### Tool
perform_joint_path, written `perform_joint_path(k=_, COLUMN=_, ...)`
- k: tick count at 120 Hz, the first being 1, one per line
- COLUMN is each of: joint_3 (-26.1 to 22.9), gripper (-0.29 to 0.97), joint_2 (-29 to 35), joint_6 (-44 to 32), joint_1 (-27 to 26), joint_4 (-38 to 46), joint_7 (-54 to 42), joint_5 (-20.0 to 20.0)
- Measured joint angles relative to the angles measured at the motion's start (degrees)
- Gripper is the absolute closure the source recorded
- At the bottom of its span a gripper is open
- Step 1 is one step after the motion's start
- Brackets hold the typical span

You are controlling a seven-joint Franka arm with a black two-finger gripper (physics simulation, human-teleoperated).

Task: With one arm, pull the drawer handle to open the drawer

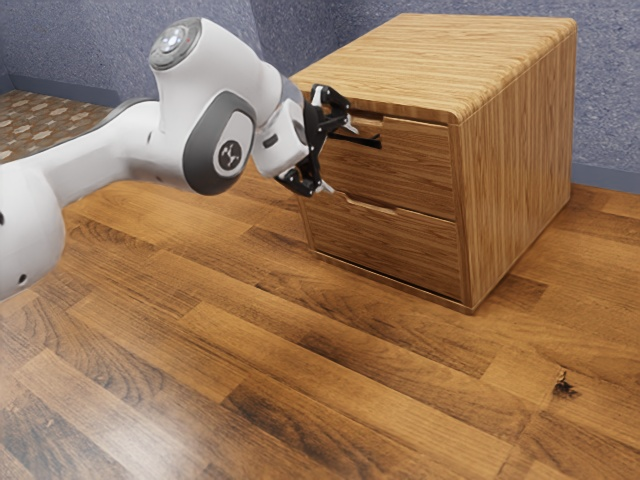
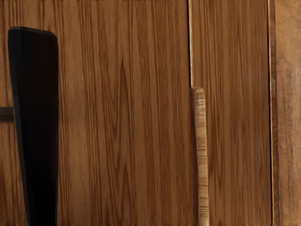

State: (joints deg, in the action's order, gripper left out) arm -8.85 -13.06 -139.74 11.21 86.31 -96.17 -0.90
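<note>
A floor [image 1: 300, 380] of glossy brown planks catches soft light. A wooden cabinet [image 1: 515, 160] stands on it near a blue-grey textured wall [image 1: 80, 40] with a darker baseboard [image 1: 605, 176]. Patterned tiles [image 1: 40, 115] lie at the exterior view's left.

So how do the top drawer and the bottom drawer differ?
The top drawer has a black handle sticking out; the bottom drawer has only a wooden lip. The open gripper is at the top drawer's handle, not the bottom drawer. Both are the same wood.
</note>
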Motion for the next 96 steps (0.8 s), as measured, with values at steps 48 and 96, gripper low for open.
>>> perform_joint_path(k=48, joint_3=0.1, gripper=0.28, joint_2=0.3, joint_6=-0.1, joint_1=0.0, joint_4=0.0, joint_7=-0.3, joint_5=0.1)
perform_joint_path(k=96, joint_3=0.1, gripper=0.62, joint_2=0.6, joint_6=-0.3, joint_1=0.1, joint_4=0.3, joint_7=-0.6, joint_5=0.2)
